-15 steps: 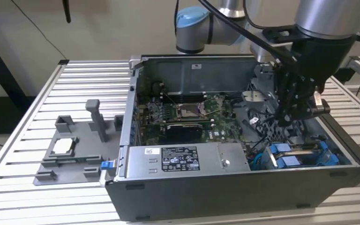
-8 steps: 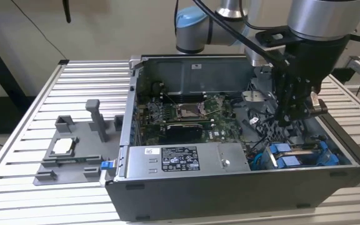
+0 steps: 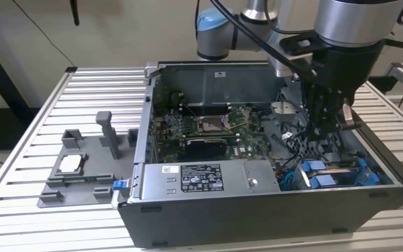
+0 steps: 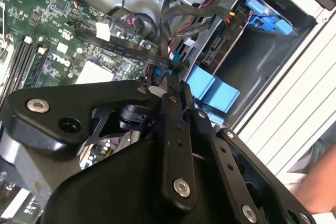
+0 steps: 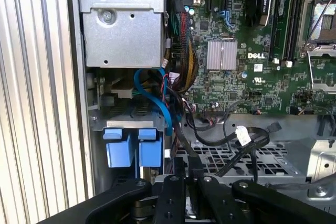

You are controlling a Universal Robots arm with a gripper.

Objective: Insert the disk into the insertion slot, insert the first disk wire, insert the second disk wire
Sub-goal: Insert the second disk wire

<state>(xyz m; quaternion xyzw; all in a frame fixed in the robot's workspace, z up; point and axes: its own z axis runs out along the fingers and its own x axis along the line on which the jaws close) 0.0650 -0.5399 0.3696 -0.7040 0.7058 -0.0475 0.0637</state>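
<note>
Clenching black wire, gripper hovers nr disk; second wrist view adds person's arm.

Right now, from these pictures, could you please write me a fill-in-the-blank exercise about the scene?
1. The disk has a ___ frame.
2. The gripper hangs over the open case, whose shell is ___.
3. The tray lies to the exterior view's ___ of the case.
Missing words: blue; black; left.
</note>
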